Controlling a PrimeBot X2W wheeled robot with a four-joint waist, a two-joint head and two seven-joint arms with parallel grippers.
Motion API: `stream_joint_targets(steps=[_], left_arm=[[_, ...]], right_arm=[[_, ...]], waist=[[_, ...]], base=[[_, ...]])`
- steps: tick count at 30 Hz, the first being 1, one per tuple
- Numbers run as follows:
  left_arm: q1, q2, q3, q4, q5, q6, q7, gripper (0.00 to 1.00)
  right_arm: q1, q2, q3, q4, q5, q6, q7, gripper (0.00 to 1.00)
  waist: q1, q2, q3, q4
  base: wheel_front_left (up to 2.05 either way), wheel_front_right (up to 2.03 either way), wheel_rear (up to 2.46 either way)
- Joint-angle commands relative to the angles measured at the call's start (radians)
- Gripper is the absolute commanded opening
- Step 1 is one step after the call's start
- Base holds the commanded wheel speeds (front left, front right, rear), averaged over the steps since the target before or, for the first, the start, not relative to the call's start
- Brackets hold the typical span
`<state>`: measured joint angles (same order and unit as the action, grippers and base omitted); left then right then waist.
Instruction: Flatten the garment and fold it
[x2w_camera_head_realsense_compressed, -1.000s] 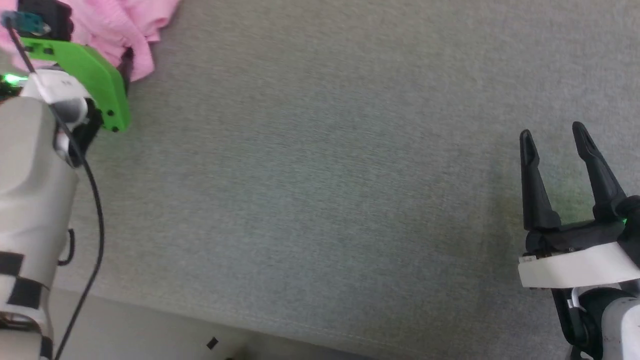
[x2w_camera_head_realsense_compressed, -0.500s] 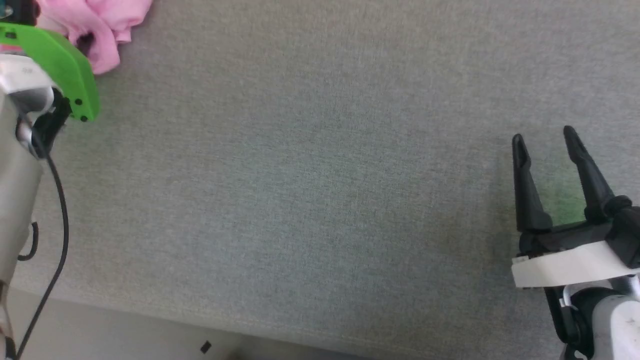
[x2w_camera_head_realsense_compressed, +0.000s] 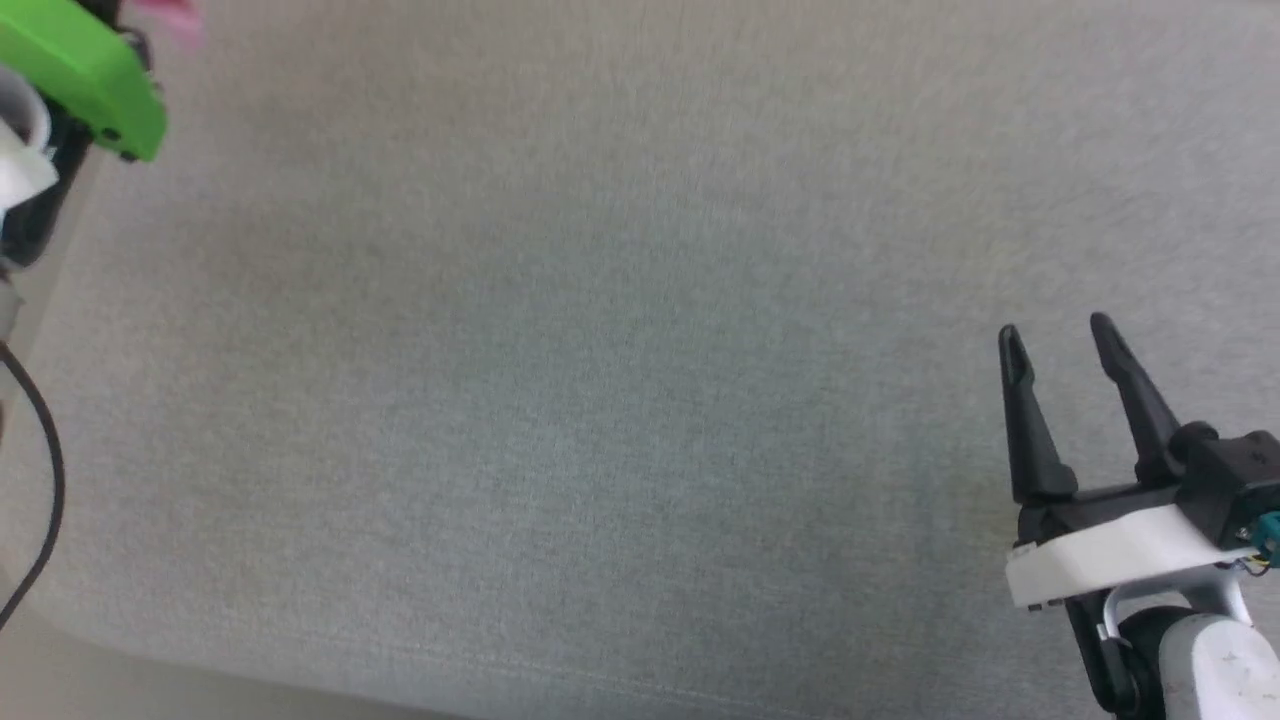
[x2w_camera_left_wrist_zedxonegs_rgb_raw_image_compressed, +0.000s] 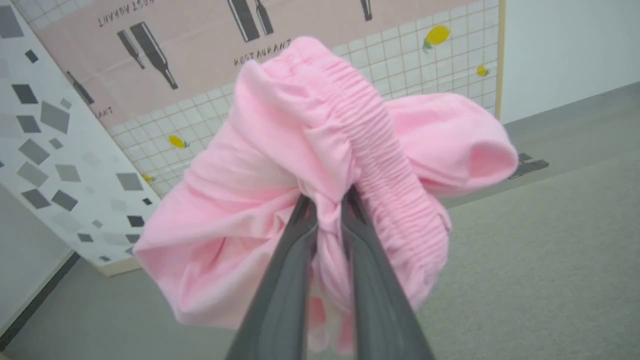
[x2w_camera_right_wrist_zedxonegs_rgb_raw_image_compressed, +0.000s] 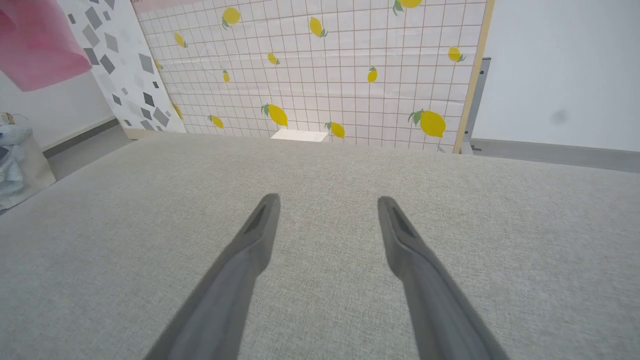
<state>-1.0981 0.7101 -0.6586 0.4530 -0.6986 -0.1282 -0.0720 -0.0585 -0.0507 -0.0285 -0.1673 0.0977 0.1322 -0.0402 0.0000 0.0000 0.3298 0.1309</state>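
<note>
At the far left of the head view, the left arm's green wrist plate (x2w_camera_head_realsense_compressed: 85, 70) sits in the upper corner, with a blurred sliver of pink beside it at the top edge. The left wrist view shows the left end effector (x2w_camera_left_wrist_zedxonegs_rgb_raw_image_compressed: 327, 200) with its two dark fingers (x2w_camera_left_wrist_zedxonegs_rgb_raw_image_compressed: 285, 280) pressed nearly together, pinching a bunched fold of the light pink garment (x2w_camera_left_wrist_zedxonegs_rgb_raw_image_compressed: 235, 220). The garment hangs in a crumpled wad off the desk (its gathered elastic band (x2w_camera_left_wrist_zedxonegs_rgb_raw_image_compressed: 370, 135) runs over the top of the bundle). The grey cloth-covered desk (x2w_camera_head_realsense_compressed: 600, 400) stretches across the middle. At the lower right, the right end effector (x2w_camera_head_realsense_compressed: 1055, 335) hovers low over the desk, fingers spread wide with nothing between them. In its own view (x2w_camera_right_wrist_zedxonegs_rgb_raw_image_compressed: 327, 200), the garment (x2w_camera_right_wrist_zedxonegs_rgb_raw_image_compressed: 35, 45) shows at the upper left before a diamond-print panel (x2w_camera_right_wrist_zedxonegs_rgb_raw_image_compressed: 350, 65).
</note>
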Motion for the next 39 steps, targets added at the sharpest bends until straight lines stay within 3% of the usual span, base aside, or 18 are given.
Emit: stream_joint_targets(steps=[1, 6, 12, 19, 28, 29, 30, 31, 39], left_arm=[[-0.014, 0.001, -0.011, -0.035, -0.002, -0.002, 0.002, 0.0], [0.027, -0.042, -0.074, -0.163, -0.013, 0.0, 0.073, 0.0], [0.136, -0.163, -0.173, -0.22, -0.026, 0.045, 0.132, 0.0], [0.281, -0.317, -0.291, -0.145, 0.006, 0.098, 0.086, 0.0], [0.324, -0.429, -0.402, 0.051, 0.074, 0.076, 0.024, 0.0], [0.33, -0.438, -0.404, 0.072, 0.068, 0.073, 0.02, 0.13], [0.333, -0.444, -0.406, 0.087, 0.065, 0.071, 0.017, 0.88], [0.334, -0.45, -0.409, 0.102, 0.065, 0.068, 0.014, 1.0], [0.325, -0.483, -0.397, 0.167, 0.052, 0.058, -0.06, 1.0]], right_arm=[[0.011, 0.001, 0.001, 0.007, 0.009, -0.002, -0.006, 1.0], [0.02, 0.001, -0.001, 0.029, 0.022, -0.002, -0.014, 1.0], [0.005, 0.001, 0.004, 0.054, 0.03, -0.002, -0.023, 1.0], [-0.029, 0.001, 0.001, 0.087, 0.03, -0.002, -0.042, 1.0], [-0.045, 0.001, -0.028, 0.135, 0.026, -0.002, -0.072, 1.0], [-0.044, 0.001, -0.03, 0.141, 0.023, -0.002, -0.073, 1.0], [-0.044, 0.001, -0.03, 0.145, 0.021, -0.002, -0.073, 1.0], [-0.043, 0.001, -0.031, 0.148, 0.019, -0.002, -0.074, 1.0], [-0.026, 0.001, -0.052, 0.15, -0.009, -0.002, -0.077, 1.0]], waist=[[0.0, 0.0, -0.095, -0.028], [0.0, 0.0, -0.122, -0.06], [0.0, 0.0, -0.115, -0.131], [0.0, 0.0, -0.065, -0.247], [0.0, 0.0, -0.035, -0.302], [0.0, 0.0, -0.037, -0.3], [0.0, 0.0, -0.038, -0.296], [0.0, 0.0, -0.042, -0.291], [0.0, 0.0, -0.123, -0.211]], base=[[0.0, 0.0, 0.0], [0.0, 0.0, 0.0], [0.0, 0.0, 0.0], [0.0, 0.0, 0.0], [0.0, 0.0, 0.0], [0.0, 0.0, 0.0], [0.0, 0.0, 0.0], [0.0, 0.0, 0.0], [0.0, 0.0, 0.0]])
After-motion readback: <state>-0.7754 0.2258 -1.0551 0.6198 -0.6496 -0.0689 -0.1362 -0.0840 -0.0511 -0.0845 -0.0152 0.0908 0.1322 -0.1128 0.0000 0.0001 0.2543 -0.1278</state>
